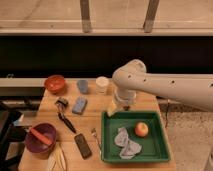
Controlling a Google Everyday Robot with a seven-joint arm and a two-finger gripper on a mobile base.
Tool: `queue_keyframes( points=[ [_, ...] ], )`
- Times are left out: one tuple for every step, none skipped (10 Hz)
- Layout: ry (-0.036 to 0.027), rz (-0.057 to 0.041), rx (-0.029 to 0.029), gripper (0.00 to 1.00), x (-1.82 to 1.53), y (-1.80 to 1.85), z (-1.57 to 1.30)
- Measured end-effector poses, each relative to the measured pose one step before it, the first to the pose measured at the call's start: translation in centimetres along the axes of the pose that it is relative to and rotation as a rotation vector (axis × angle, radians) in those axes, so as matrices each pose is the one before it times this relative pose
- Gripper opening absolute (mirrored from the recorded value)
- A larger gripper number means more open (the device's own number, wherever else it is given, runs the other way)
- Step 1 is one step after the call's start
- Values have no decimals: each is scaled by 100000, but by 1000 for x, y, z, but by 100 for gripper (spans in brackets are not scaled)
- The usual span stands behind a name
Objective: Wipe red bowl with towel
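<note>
One end effector (115, 108) — jaws apart — hangs over far-left rim of green tray (159, 144).

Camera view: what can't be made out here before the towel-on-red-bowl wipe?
- gripper: over the green tray's far-left rim; the arm's wrist covers most of it.
- red bowl, far left: its inside is too small to judge as clean or dirty.
- towel, in the tray: crumpled, edges blurred.
- arm: its base is cut off by the right edge.
</note>
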Motion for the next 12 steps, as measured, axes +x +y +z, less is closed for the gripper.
queue_keyframes(
  points=[
    [-4, -1, 2, 80, -1, 0, -3],
    [-4, 1, -1, 80, -2, 0, -1],
    [7, 0, 0, 80, 2, 0, 2],
    [10, -52, 10, 80, -13, 20, 1],
    [5, 58, 13, 80, -24, 34, 4],
    [1043, 475, 2, 80, 296, -42, 375],
    [1907, 1119, -164, 80, 673, -225, 884],
    [1603, 876, -540, 80, 598, -122, 996],
    [2061, 1240, -894, 80, 781, -143, 1332],
    [2257, 1286, -1049, 80, 764, -152, 1330],
    [1347, 729, -733, 80, 394, -9, 590],
    [1783, 846, -706, 80, 425, -16, 826]
  ],
)
